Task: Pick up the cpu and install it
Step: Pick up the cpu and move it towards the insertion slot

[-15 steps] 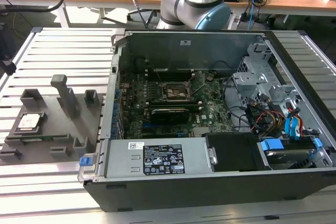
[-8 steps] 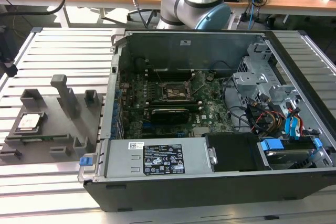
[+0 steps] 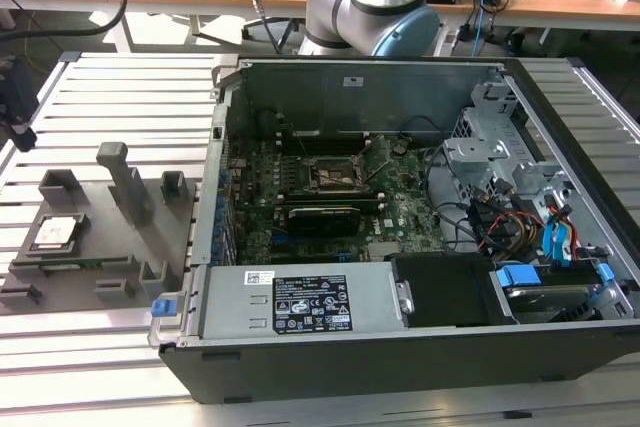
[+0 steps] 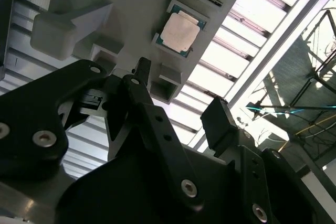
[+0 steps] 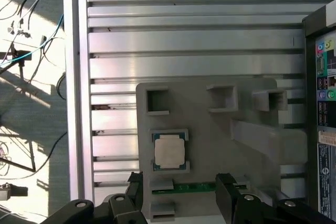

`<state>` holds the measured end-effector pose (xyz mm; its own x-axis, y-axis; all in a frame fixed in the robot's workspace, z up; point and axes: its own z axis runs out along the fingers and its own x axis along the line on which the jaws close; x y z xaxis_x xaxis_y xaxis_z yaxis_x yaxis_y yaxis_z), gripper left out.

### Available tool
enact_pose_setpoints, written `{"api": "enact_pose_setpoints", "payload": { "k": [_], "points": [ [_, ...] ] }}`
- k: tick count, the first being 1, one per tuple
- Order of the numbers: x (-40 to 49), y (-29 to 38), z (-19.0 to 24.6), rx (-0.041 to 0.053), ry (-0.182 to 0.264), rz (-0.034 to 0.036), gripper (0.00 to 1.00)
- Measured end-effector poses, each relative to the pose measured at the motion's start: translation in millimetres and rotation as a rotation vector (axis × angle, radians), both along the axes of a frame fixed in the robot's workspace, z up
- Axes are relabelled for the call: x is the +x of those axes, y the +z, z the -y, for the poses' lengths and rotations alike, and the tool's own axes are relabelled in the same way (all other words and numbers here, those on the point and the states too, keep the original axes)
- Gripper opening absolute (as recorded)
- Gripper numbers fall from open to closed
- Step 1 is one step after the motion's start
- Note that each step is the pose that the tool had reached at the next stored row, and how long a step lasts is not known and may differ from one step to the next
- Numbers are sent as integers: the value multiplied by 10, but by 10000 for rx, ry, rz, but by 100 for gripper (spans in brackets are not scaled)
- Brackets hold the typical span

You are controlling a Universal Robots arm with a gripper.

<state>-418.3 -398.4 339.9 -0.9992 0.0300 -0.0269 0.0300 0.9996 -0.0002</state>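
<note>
The tool [image 5: 181, 184] is hovering with its two black fingers spread wide, pinching nothing. Just ahead of it, roughly in line with the gap between the fingers, the cpu [image 5: 169, 151] is lying flat in a square nest of the grey fixture plate [image 5: 210, 140], untouched. It is probably light, stiff and slick on top, with a delicate underside, so opposite rim edges are looking like the safest hold. Beyond, the slotted aluminium desk [image 5: 184, 40] is carrying the open computer case [image 3: 300, 367], its motherboard socket [image 3: 335, 175] well apart from the tool.
</note>
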Motion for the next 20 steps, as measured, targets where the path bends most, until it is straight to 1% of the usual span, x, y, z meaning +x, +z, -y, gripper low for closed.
{"api": "enact_pose_setpoints", "payload": {
  "k": [20],
  "points": [
    [0, -131, 0, 0, 0, 0, 66]
  ]
}}
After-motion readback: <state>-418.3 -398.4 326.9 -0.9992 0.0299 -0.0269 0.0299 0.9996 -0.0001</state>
